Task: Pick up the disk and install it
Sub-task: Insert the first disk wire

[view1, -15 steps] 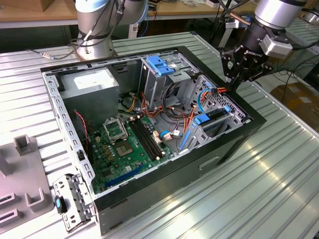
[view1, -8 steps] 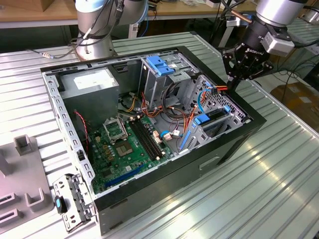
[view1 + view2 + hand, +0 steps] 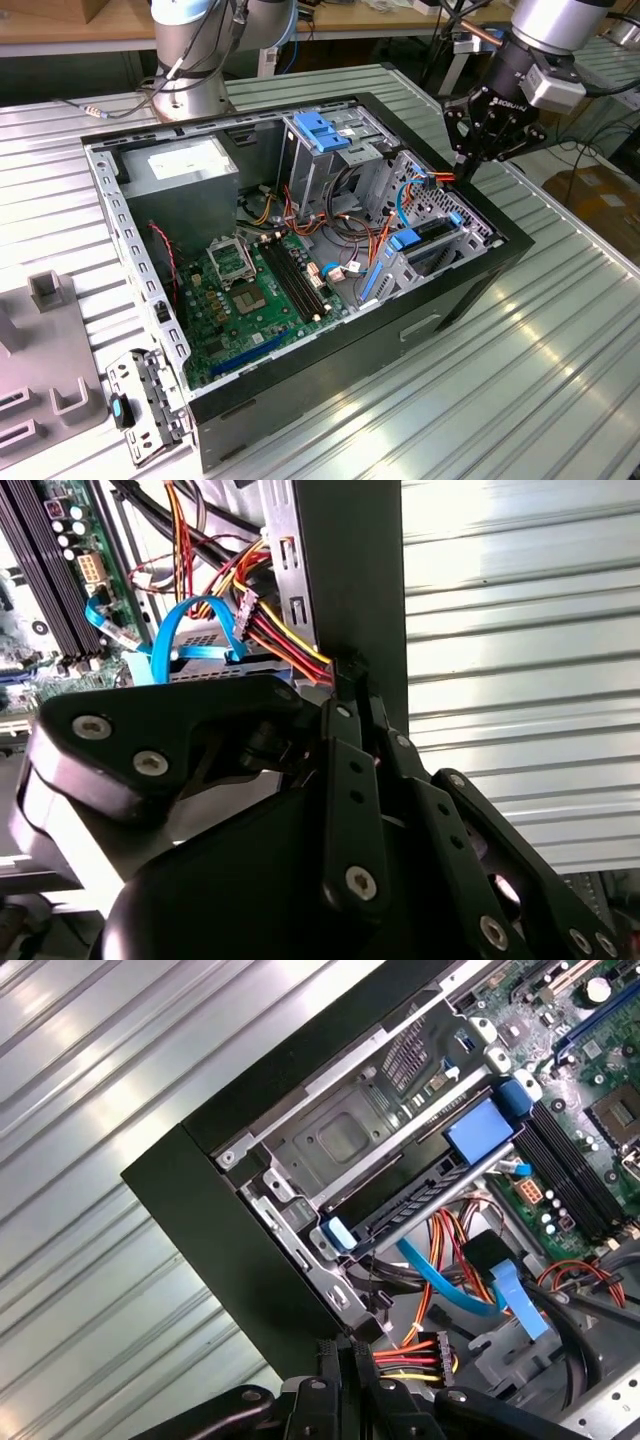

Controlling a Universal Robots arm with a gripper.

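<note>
The disk (image 3: pixel 432 232) looks to be sat in its bay, right of centre in the exterior view and just inside the case (image 3: pixel 350 370) wall, w/ its blue rails showing. It can't be told if it's fully clicked in.

The gripper (image 3: pixel 462 172) is seen just above that corner, fingers (image 3: pixel 345 715) nearly closed w/ a cable plug pinched between them.

Risk, imo: the cable bundle (image 3: pixel 290 645) right by the tips could get snagged or a plug yanked.

Also held in the case: motherboard (image 3: pixel 240 300), grey box (image 3: pixel 185 175) and metal cage (image 3: pixel 320 150).

Ribbed metal table (image 3: pixel 560 330), wooden bench (image 3: pixel 60 25) behind
</note>
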